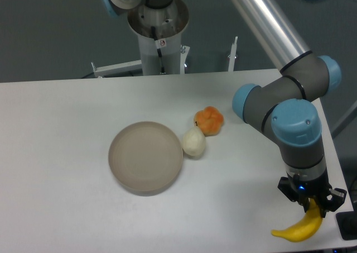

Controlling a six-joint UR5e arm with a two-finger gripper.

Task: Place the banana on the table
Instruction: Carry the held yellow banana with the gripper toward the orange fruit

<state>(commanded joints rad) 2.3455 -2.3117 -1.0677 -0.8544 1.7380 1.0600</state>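
The bright yellow banana (300, 228) is at the front right corner of the white table (67, 113); whether it is touching the surface or held above it I cannot tell. My gripper (313, 204) slants down at the banana's upper right end and is shut on it. The fingertips are mostly hidden by the gripper body and the fruit. The banana's free tip points left toward the front edge.
A round beige-grey plate (146, 157) lies left of centre. A pale cream egg-shaped fruit (193, 142) sits against its right rim, with a lumpy orange fruit (208, 120) just behind. The robot base (159, 35) stands at the back edge. The table's right edge is close to the gripper.
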